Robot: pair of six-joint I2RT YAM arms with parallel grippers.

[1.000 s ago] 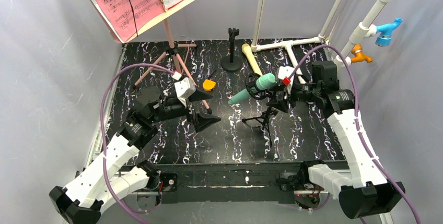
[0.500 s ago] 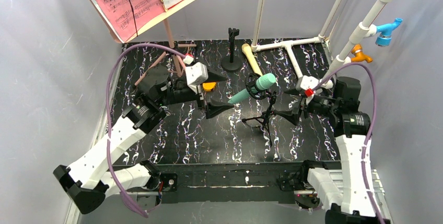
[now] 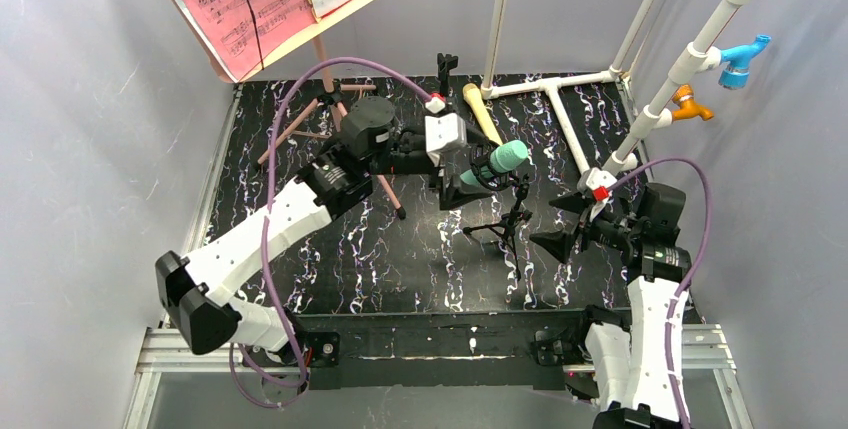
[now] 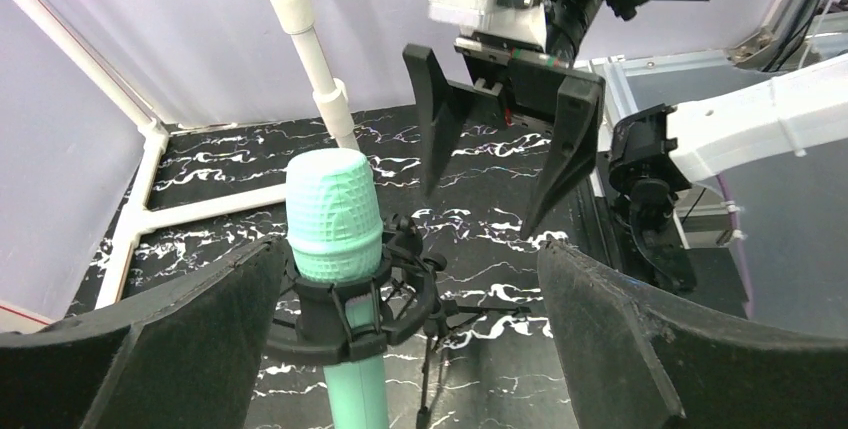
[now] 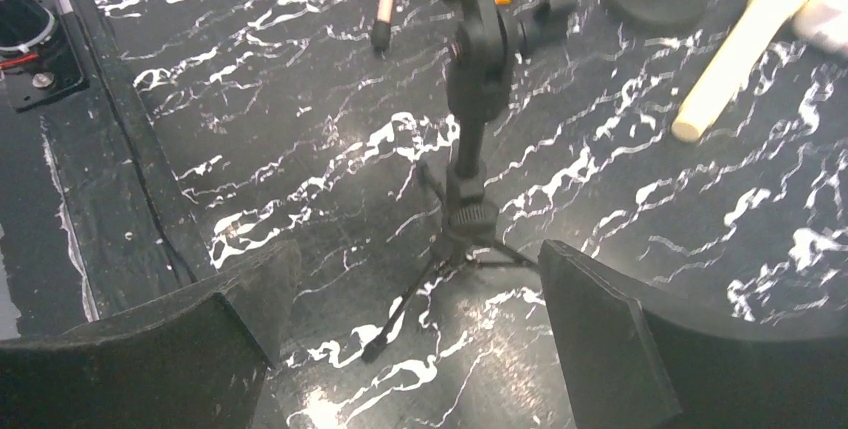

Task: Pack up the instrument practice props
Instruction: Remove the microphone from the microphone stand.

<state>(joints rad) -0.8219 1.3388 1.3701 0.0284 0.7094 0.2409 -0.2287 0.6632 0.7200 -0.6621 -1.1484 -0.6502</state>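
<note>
A teal toy microphone [image 3: 495, 163] sits tilted in a black shock mount on a small black tripod stand [image 3: 510, 227]. My left gripper [image 3: 476, 173] is open, its jaws on either side of the microphone's handle; in the left wrist view the microphone [image 4: 334, 217] stands close to the left finger, with no grip. My right gripper [image 3: 557, 223] is open and empty, right of the stand [image 5: 470, 99]. A beige microphone [image 3: 482, 114] lies on the table behind. The pink music board [image 3: 240, 19] with pink and white sheets stands on pink tripod legs [image 3: 330, 99] at the back left.
A black round-base stand [image 3: 443, 101] is behind my left wrist. The white pipe frame [image 3: 560, 89] with blue [image 3: 745, 57] and orange [image 3: 690, 104] fittings runs along the back right. Grey walls enclose the black marbled table [image 3: 400, 269].
My left arm swung right, from the pink tripod legs to the teal microphone. My right gripper drew back from the microphone, right and toward the table's near edge, staying open.
</note>
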